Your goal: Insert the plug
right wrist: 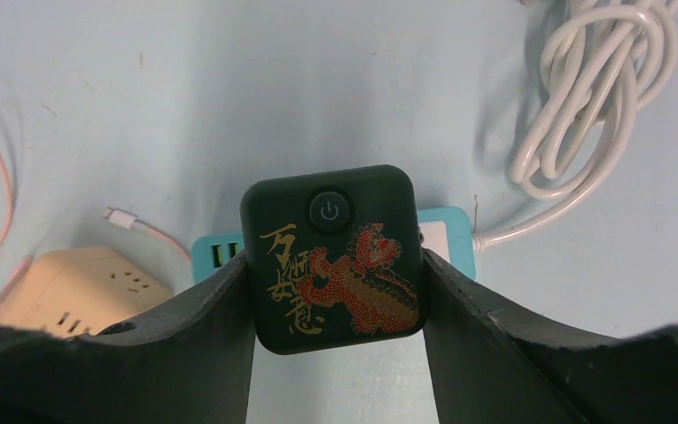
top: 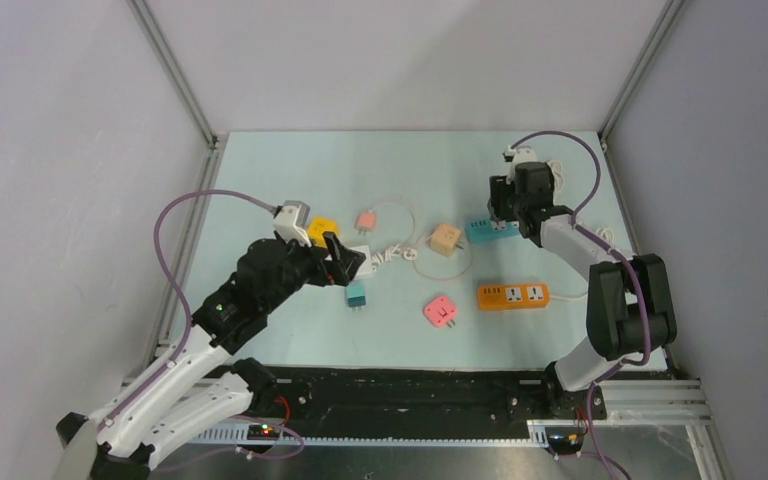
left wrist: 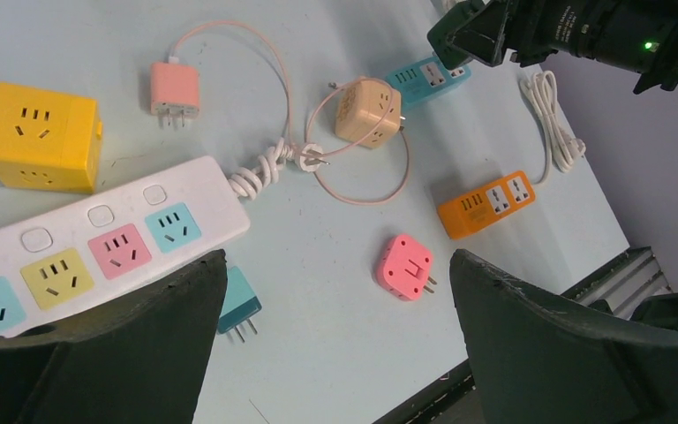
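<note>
My right gripper [right wrist: 335,267] is shut on the plug [right wrist: 334,256], a dark green square block with a power button and a red and gold dragon print. It holds the plug right over the teal power strip [right wrist: 448,237], whose ends stick out on both sides; whether the pins are in the sockets is hidden. From above, this gripper [top: 505,203] hangs over the teal strip [top: 492,231] at the back right. My left gripper [left wrist: 337,261] is open and holds nothing, raised near the end of a white power strip [left wrist: 97,238] with coloured sockets.
Scattered on the mat are a yellow cube socket [top: 320,230], a pink charger [top: 366,219] with a looped cable, a beige cube socket [top: 446,240], an orange power strip [top: 512,295], a pink adapter [top: 441,311] and a small teal adapter [top: 356,294]. A coiled white cable [right wrist: 583,88] lies beside the teal strip.
</note>
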You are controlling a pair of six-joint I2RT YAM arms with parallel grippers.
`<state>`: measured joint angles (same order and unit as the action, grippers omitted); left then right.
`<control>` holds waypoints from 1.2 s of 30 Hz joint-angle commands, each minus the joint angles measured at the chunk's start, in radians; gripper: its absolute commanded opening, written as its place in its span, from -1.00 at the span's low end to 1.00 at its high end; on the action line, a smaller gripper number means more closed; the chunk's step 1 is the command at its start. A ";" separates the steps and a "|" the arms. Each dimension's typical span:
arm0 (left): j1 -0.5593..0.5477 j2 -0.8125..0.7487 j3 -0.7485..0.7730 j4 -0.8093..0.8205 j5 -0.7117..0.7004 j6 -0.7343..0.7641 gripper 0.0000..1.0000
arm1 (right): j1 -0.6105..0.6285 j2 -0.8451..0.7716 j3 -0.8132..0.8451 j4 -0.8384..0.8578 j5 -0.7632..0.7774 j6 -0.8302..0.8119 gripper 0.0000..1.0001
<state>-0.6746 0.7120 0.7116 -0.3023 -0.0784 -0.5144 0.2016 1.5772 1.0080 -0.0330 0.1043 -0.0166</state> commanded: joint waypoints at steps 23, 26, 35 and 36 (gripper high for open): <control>-0.002 0.016 -0.002 0.025 -0.001 -0.003 0.99 | -0.046 0.009 0.006 -0.113 -0.106 0.042 -1.00; -0.003 0.021 -0.004 0.024 0.004 -0.009 0.99 | -0.048 -0.014 0.004 -0.118 -0.135 0.044 -1.00; -0.002 0.030 -0.012 0.023 0.011 -0.020 0.99 | -0.053 -0.028 0.004 -0.149 -0.127 0.038 -1.00; -0.003 0.030 -0.013 0.024 0.011 -0.021 0.99 | -0.051 -0.017 0.004 -0.150 -0.122 0.036 -1.00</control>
<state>-0.6746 0.7399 0.7082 -0.3023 -0.0746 -0.5236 0.1528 1.5867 1.0080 -0.1783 -0.0162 0.0185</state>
